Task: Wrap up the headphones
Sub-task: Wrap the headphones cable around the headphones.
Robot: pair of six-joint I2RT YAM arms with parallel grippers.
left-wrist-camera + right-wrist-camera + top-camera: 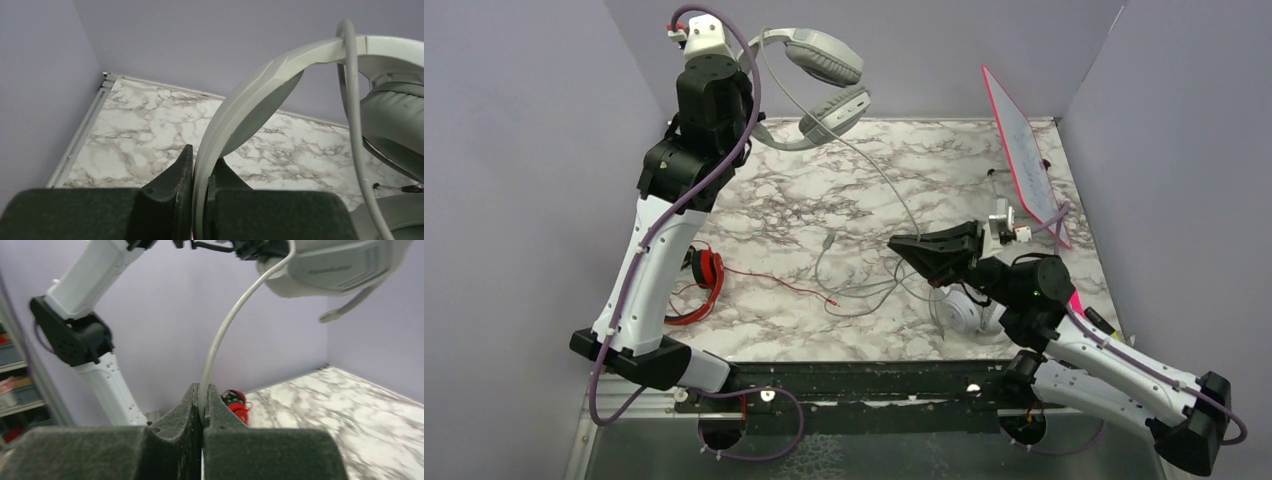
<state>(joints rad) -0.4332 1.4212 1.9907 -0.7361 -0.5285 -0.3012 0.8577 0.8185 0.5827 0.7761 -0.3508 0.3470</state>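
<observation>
Your right hand [202, 399] is pinched shut on the thin grey cable [222, 332]. Your left hand [199, 172] clamps the light grey headset [824, 68] by its headband [260, 82], raised above the desk [944, 165]. Hold the cable taut as you loop it round the band.

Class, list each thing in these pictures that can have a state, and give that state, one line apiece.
light grey over-ear headset: raised above the marble table, cable unwrapped.
left gripper: shut on that headset's headband.
thin grey cable: hangs from that headset, pinched.
right gripper: shut on the thin grey cable.
white-silver over-ear headset: lying on the table by the right arm.
red-and-black headset: lying on the table, red cable sprawled loose.
</observation>
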